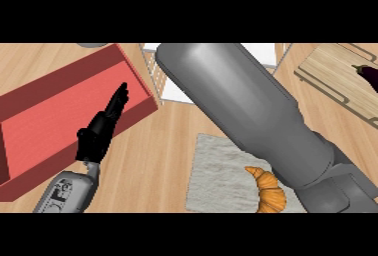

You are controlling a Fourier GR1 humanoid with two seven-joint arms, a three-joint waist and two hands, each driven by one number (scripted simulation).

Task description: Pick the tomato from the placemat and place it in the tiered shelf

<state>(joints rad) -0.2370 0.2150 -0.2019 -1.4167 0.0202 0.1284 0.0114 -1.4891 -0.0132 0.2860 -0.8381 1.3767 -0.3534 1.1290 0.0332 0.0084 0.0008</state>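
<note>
Light wood counter [159, 150]; red tray [52, 110] left; wooden board [343, 75] upper right.

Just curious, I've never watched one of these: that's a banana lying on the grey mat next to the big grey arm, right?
Not quite. The head view shows a croissant, not a banana, lying on the grey mat next to the big grey arm.

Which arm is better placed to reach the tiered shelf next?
Right. Its forearm stretches across the placemat up to the white tiered shelf; its robot hand and the tomato are hidden. The left robot hand sits open over the red tray, off to the side.
</note>
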